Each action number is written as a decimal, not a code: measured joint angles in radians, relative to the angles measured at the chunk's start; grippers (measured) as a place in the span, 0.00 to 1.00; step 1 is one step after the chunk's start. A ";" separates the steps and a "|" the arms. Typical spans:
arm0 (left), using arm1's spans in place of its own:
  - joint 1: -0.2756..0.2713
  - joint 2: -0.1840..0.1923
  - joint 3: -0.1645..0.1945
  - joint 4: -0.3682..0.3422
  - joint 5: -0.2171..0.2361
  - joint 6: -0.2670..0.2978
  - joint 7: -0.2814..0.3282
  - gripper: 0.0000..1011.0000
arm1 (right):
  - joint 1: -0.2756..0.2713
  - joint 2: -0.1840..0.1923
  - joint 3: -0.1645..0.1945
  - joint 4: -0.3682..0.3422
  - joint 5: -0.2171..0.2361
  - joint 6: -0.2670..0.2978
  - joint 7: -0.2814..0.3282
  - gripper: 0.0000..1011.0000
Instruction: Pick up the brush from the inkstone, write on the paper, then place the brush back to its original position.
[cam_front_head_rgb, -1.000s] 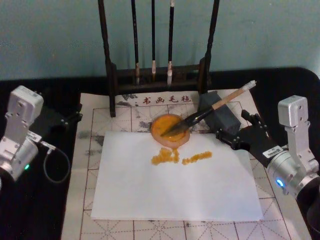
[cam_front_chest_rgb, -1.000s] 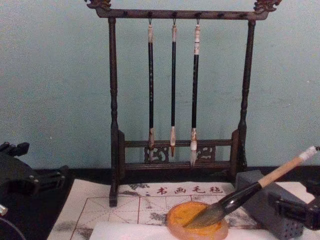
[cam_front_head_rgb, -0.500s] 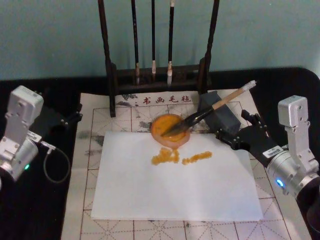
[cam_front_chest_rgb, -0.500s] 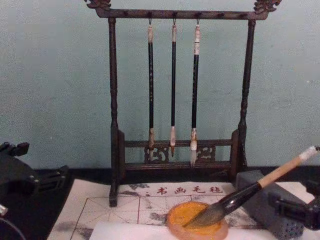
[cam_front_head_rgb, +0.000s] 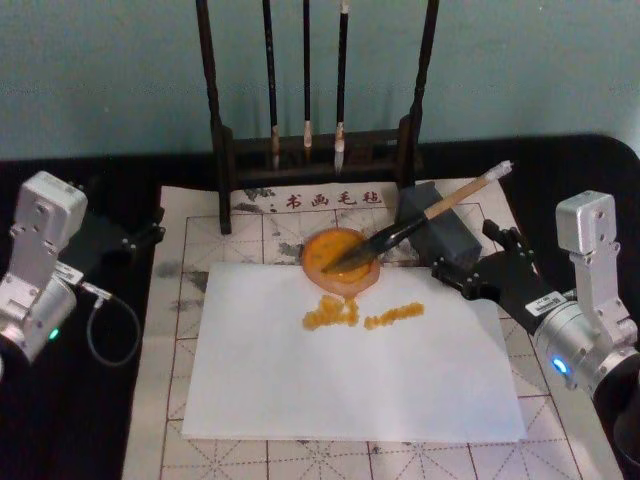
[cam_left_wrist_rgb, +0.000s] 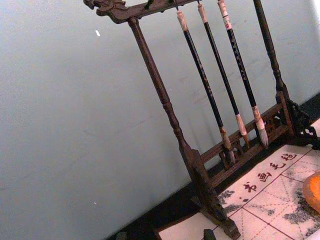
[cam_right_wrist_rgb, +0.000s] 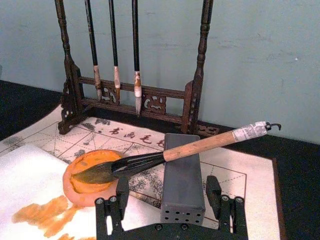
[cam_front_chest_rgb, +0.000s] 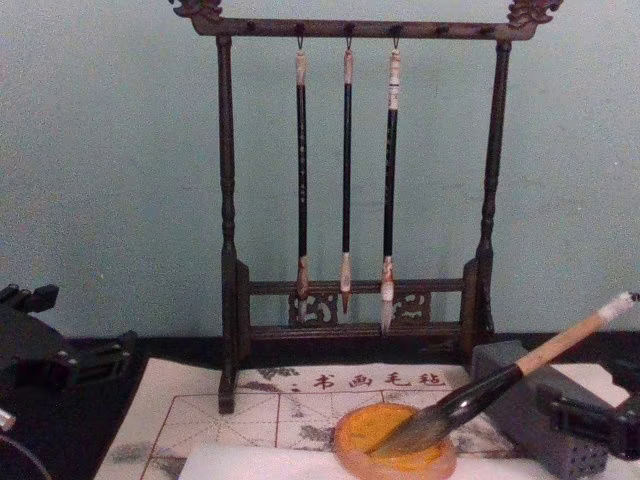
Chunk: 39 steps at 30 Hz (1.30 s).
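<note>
The brush (cam_front_head_rgb: 432, 213) lies at a slant, its bristles in the orange inkstone (cam_front_head_rgb: 320, 250) and its tan handle propped on a grey block (cam_front_head_rgb: 448, 235). The white paper (cam_front_head_rgb: 350, 375) lies in front of the inkstone and carries orange strokes (cam_front_head_rgb: 362, 313) near its far edge. My right gripper (cam_front_head_rgb: 465, 250) is open and empty, just right of the block; in the right wrist view its fingers (cam_right_wrist_rgb: 121, 189) straddle the block's near end below the brush (cam_right_wrist_rgb: 200, 146) and beside the inkstone (cam_right_wrist_rgb: 82, 186). My left gripper (cam_front_head_rgb: 150, 228) rests open at the far left, off the paper.
A dark wooden rack (cam_front_head_rgb: 310, 150) with three thin hanging brushes (cam_front_chest_rgb: 346, 170) stands behind the inkstone. A beige felt mat (cam_front_head_rgb: 175, 310) with a red grid lies under the paper. Black table surface (cam_front_head_rgb: 100, 420) flanks the mat on both sides.
</note>
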 joint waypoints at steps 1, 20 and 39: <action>0.000 0.000 0.000 0.000 0.000 0.000 0.000 0.99 | 0.000 0.000 0.000 0.000 0.000 0.000 0.000 0.99; 0.000 0.000 0.000 0.000 0.000 0.000 0.000 0.99 | 0.000 0.000 0.000 0.000 0.000 0.000 0.000 0.99; 0.000 0.000 0.000 0.000 0.000 0.000 0.000 0.99 | 0.000 0.000 0.000 0.000 0.000 0.000 0.000 0.99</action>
